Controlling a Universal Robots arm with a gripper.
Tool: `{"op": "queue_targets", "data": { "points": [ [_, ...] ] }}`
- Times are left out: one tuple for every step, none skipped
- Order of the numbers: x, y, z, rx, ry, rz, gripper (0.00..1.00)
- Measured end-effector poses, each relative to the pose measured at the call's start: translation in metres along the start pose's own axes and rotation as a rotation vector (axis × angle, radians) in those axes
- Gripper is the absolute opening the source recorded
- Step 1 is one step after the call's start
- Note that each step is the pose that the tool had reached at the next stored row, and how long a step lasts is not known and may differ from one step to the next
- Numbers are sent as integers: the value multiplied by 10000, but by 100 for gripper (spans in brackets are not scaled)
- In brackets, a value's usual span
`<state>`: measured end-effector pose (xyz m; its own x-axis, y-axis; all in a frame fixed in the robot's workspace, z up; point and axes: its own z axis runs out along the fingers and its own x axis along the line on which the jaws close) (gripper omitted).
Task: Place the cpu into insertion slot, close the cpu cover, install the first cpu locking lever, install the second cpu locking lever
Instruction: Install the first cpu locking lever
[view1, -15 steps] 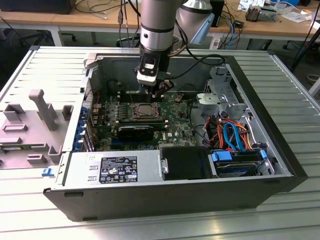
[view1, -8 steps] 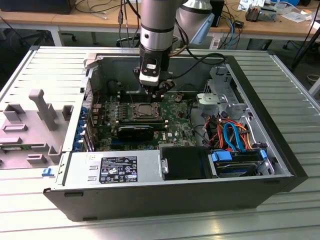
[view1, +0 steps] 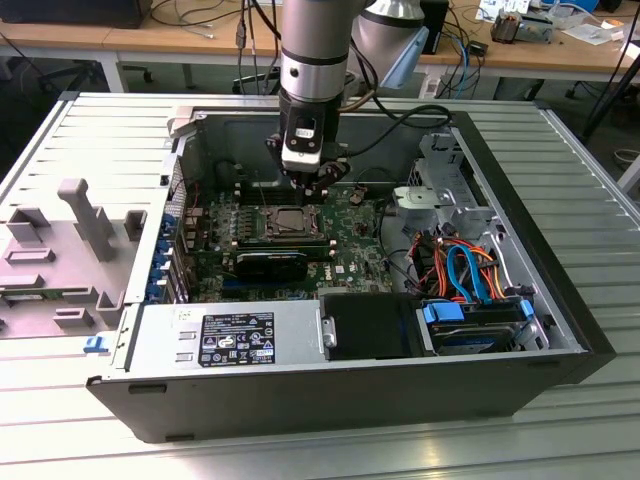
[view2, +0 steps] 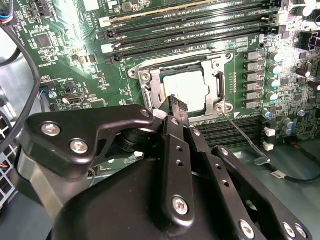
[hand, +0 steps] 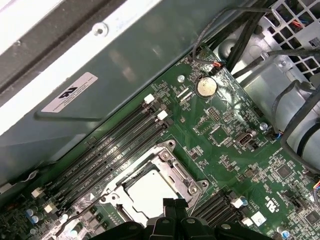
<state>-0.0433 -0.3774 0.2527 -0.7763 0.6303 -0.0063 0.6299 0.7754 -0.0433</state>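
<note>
Ribbed metal desk (view1: 560, 150), benches and cables behind. An open computer case (view1: 300, 400) lies on it, and the arm stands over the green board (view1: 350, 258) inside.

Findings:
- The cpu (view2: 185, 89) lies flat in the slot (view1: 288, 222). Its grey top shows through the window of the cover (view2: 154, 90), which is down around it.
- The claw (view2: 176, 106) is narrow, fingers together with nothing seen between them. Its tip is at the near edge of the cover; whether it touches the frame cannot be told.
- A thin wire lever (view2: 243, 137) runs out from one corner of the slot, apart from the frame, and looks unlatched.

Judgement: the step in hand appears to be seating the cover.
- To do it well, the tip should bear on the metal frame only, never on the chip's top.
- The push should go straight down, so that the frame does not skew on its hinge.
- Force should be light, since so thin a plate probably bends easily.
- Fingers held together suit the work, acting as one blunt pusher.
- The tip should keep off the capacitors (view2: 272, 70) just beside the slot.
- The wire lever looks springy and could slip off a rounded tip.
</note>
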Motion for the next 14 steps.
{"op": "queue_targets", "data": {
  "points": [
    [0, 0, 0, 0, -2, -46, 11],
    [0, 0, 0, -1, -4, -88, 11],
    [0, 0, 0, -1, -6, -146, 11],
    [0, 0, 0, -1, -8, -192, 11],
    [0, 0, 0, -2, -14, -306, 11],
    [0, 0, 0, -3, -16, -365, 11],
    [0, 0, 0, -2, -18, -403, 11],
    [0, 0, 0, -3, -20, -462, 11],
    [0, 0, 0, -3, -22, -501, 11],
    [0, 0, 0, -5, -35, -806, 11],
    [0, 0, 0, -7, -46, -1053, 11],
    [0, 0, 0, -8, -51, -1179, 11],
    [0, 0, 0, -8, -57, -1298, 11],
    [0, 0, 0, -9, -60, -1373, 11]
  ]
}}
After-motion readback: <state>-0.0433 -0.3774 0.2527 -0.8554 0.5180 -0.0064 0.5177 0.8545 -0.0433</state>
